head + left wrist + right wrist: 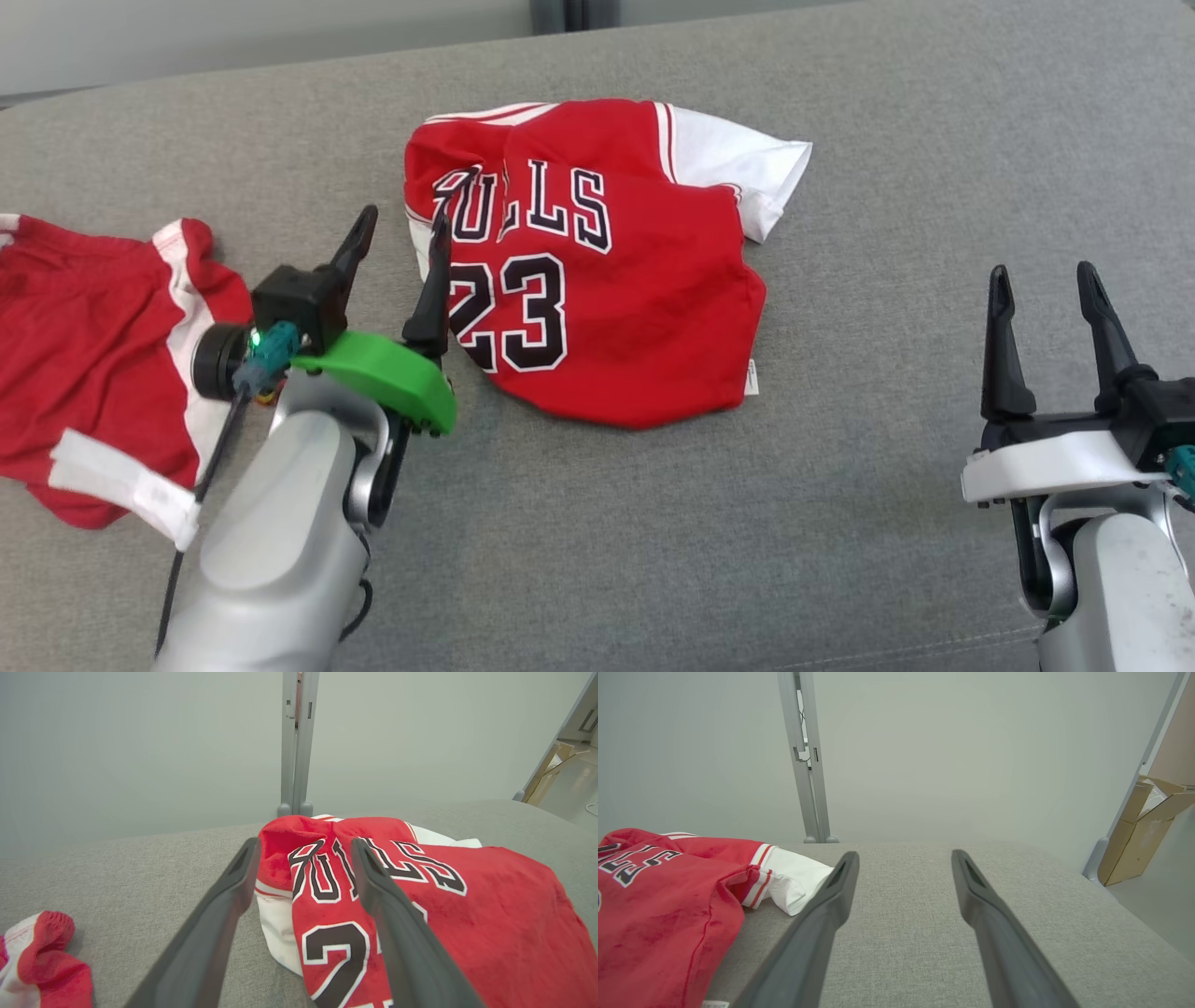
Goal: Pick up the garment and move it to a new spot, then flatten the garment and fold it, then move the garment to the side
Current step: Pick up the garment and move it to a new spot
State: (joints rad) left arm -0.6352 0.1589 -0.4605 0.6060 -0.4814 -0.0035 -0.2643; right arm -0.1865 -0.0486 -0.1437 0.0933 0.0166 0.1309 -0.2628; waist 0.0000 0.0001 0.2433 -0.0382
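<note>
The garment [597,261] is a red basketball jersey with white sleeves and the number 23, lying crumpled and partly folded on the grey cushion [840,467]. My left gripper [403,224] stands open at the jersey's left edge, one finger over the fabric, nothing held. In the left wrist view the jersey [467,914] lies under and beyond the open left gripper [303,851]. My right gripper [1046,280] is open at the lower right, well clear of the cloth. In the right wrist view the right gripper [903,858] points over bare cushion, the jersey [668,896] to its left.
Red shorts with white trim [84,355] lie at the left edge of the cushion, beside my left forearm. A grey wall with a metal post [294,742] stands behind the cushion. A cardboard box [1139,830] sits off the right end.
</note>
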